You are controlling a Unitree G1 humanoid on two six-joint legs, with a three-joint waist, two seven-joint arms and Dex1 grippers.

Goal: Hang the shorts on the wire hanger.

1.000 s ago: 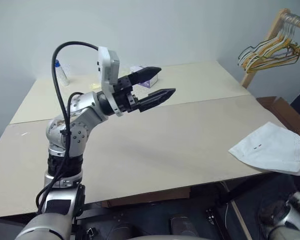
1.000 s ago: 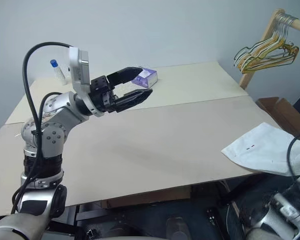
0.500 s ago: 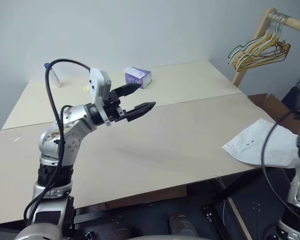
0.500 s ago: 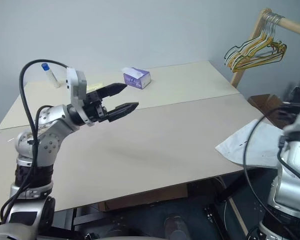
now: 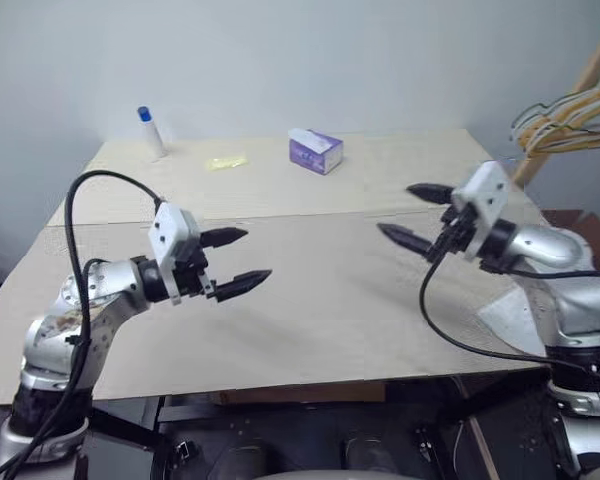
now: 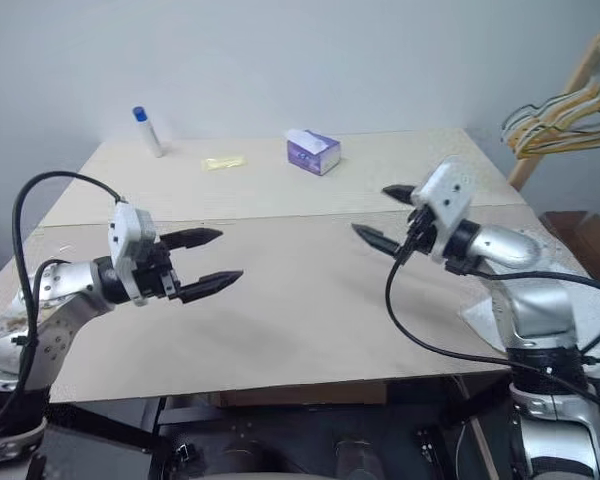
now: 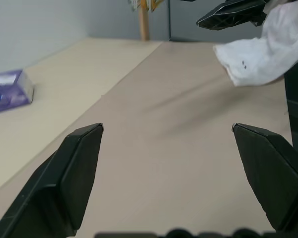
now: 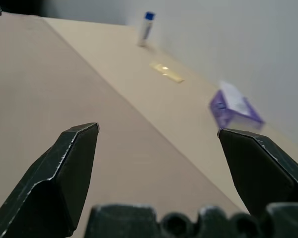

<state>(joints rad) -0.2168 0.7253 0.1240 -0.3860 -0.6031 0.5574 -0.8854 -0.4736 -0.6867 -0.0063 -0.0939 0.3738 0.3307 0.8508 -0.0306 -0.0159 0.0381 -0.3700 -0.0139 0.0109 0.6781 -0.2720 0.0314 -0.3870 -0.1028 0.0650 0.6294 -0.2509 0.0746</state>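
Since the earlier frames, the right gripper (image 5: pixel 412 213) has been swung in over the counter (image 5: pixel 310 300) from beyond its right edge, and the left gripper (image 5: pixel 235 257) has been lowered and drawn toward the counter's left side. Both grippers are now held above the bare middle of the counter, tips pointing inward at each other, well apart. Each gripper is seen with its two black fingers spread wide and nothing between them.

The shorts (image 7: pixel 260 52) are seen as a crumpled white heap at the counter's right edge, at about four o'clock from the counter's centre; in the head views they are mostly hidden behind the right arm, with a pale corner showing (image 5: pixel 502 318). Their long axis cannot be told. They are judged to lie much nearer the right gripper, below and behind it at roughly four o'clock, while the left gripper is far across the counter from them.

A bunch of hangers (image 5: pixel 570 118) is hung at two o'clock beyond the counter; a single bare wire hanger cannot be picked out. A purple tissue box (image 5: pixel 315 152) and a blue-capped bottle (image 5: pixel 151 131) are set along the far edge near twelve and ten o'clock.
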